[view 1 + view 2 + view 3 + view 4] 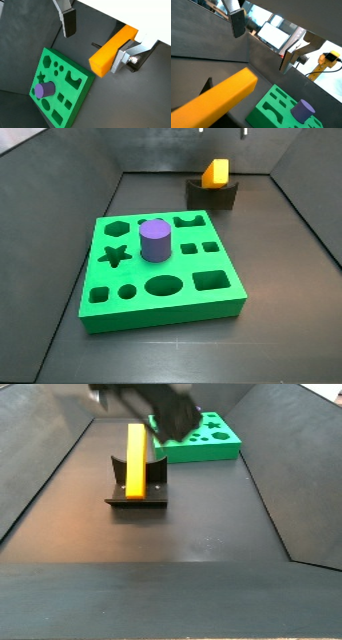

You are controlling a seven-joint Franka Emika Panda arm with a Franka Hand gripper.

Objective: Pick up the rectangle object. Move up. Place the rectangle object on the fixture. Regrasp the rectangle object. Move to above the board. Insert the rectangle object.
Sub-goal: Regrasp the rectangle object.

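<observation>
Two silver fingers (68, 20) of the tool (100, 37) stand wide apart with nothing between them, so the tool is open and raised clear of the pieces. Below it the rectangle object (215, 172), an orange-yellow block, rests on the fixture (213, 193), leaning up from the dark bracket; a side view shows its long face (135, 456) over the base plate (138, 496). In both wrist views the block lies between the fingers' line and the floor, not touched by either pad. Beyond the fixture sits the green board (160, 268), a purple cylinder (155, 240) standing upright in one of its holes
</observation>
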